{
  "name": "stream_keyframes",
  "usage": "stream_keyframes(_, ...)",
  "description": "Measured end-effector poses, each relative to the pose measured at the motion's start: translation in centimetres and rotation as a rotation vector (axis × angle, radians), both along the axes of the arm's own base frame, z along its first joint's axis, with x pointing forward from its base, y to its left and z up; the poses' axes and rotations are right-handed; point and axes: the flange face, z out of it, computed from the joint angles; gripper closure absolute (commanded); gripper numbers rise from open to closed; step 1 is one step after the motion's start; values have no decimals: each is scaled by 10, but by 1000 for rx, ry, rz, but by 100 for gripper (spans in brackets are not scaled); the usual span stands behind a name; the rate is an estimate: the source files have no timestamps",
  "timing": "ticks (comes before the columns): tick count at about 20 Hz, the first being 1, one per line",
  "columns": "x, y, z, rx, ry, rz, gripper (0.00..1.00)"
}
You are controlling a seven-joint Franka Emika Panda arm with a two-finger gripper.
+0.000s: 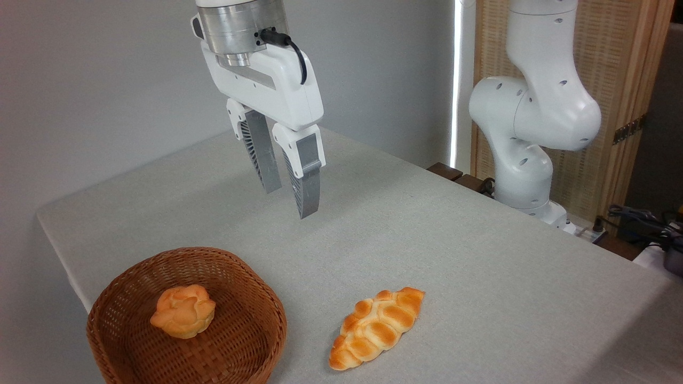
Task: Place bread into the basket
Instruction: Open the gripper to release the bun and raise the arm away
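The bread (183,311), a small round golden-orange bun with a knobbly top, lies inside the basket (251,341), a round brown wicker one at the front left of the table. My gripper (291,201) hangs high above the table, behind and to the right of the basket. Its two ribbed grey fingers (305,184) point down with a gap between them and hold nothing.
A longer braided oval loaf (376,327) lies on the grey tabletop (480,277) just right of the basket. The arm's white base (525,160) stands at the table's back right edge, with cables and a wooden screen behind it.
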Motion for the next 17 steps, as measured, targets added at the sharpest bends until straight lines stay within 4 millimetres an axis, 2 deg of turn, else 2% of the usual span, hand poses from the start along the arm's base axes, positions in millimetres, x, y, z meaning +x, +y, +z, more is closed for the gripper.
stream_keyframes(17,-1,-8,0,0,2,-14,0)
